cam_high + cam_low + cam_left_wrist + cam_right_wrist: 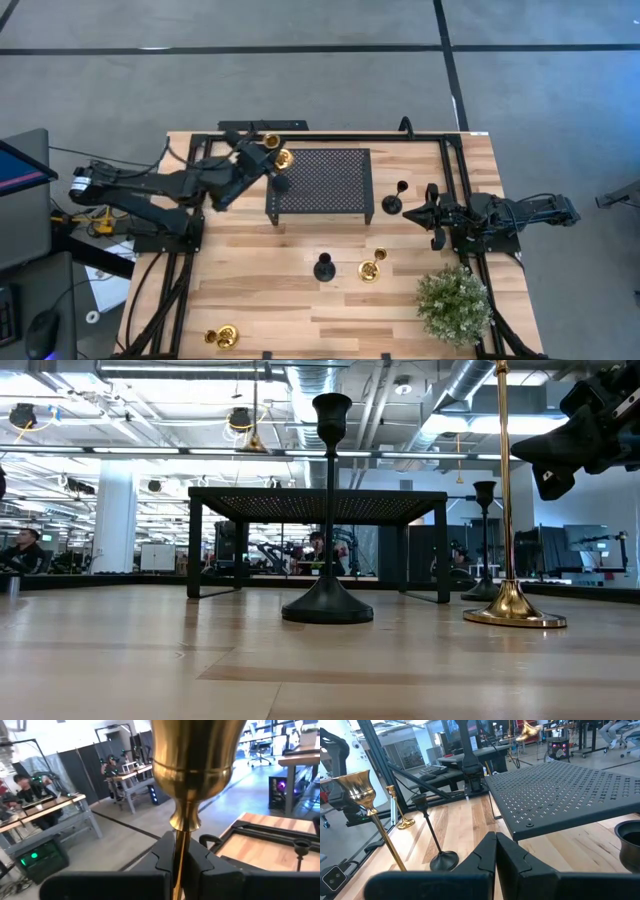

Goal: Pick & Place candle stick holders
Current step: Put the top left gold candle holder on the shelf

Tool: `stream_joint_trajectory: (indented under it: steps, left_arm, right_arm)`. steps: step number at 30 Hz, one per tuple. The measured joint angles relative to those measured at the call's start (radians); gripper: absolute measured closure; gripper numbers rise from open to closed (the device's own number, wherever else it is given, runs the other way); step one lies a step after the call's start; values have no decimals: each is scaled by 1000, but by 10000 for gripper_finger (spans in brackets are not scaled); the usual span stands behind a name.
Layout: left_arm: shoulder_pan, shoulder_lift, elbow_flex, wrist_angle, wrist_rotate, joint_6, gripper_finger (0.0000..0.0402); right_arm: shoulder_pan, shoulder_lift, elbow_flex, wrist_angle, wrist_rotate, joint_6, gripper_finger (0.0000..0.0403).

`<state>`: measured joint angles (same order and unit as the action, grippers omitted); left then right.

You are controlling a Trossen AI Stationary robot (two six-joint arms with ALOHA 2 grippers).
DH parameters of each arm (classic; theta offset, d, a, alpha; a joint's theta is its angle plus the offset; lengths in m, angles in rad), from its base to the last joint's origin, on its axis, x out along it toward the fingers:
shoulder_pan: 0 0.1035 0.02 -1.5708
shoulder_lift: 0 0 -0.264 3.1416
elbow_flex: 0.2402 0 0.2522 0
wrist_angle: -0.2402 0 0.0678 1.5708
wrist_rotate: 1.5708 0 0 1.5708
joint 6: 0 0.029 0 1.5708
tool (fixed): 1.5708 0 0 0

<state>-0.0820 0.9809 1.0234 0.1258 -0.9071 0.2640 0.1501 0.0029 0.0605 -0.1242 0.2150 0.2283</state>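
My left gripper (262, 152) is shut on a tall gold candle stick holder (281, 157), raised over the far left corner of the black perforated stand (320, 180). Its cup (195, 755) fills the left wrist view. A tall black holder (323, 267) and a tall gold holder (370, 270) stand on their round bases on the table in front of the stand. Another gold holder (222, 337) stands at the near left. A second black holder (393, 203) stands by the stand's right side. Close beside that one, my right gripper (430, 213) is shut and holds nothing. My left gripper pinches the gold holder's slim stem (179, 855) between its two fingers, just below the cup. The fingers come in about level and lie across the stem. The holder stands upright in the hold, cup up, lifted clear of the table and the stand.
A green bushy plant (455, 305) sits at the near right corner. The table's black frame rails (455, 170) run along its edges. Bare wood lies between the stand and the near left holder.
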Motion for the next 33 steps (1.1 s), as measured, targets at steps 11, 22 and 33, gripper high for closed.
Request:
stream_joint_trajectory:
  steps: [11,22,33]
  left_arm:
    - [281,83,8,-37,413,-264,391]
    - [350,154,8,-40,512,-307,391]
    - [350,180,9,-21,487,-325,391]
  right_arm:
    - [0,0,0,0,0,0,403]
    - [0,0,0,0,0,0,403]
    - [0,0,0,0,0,0,403]
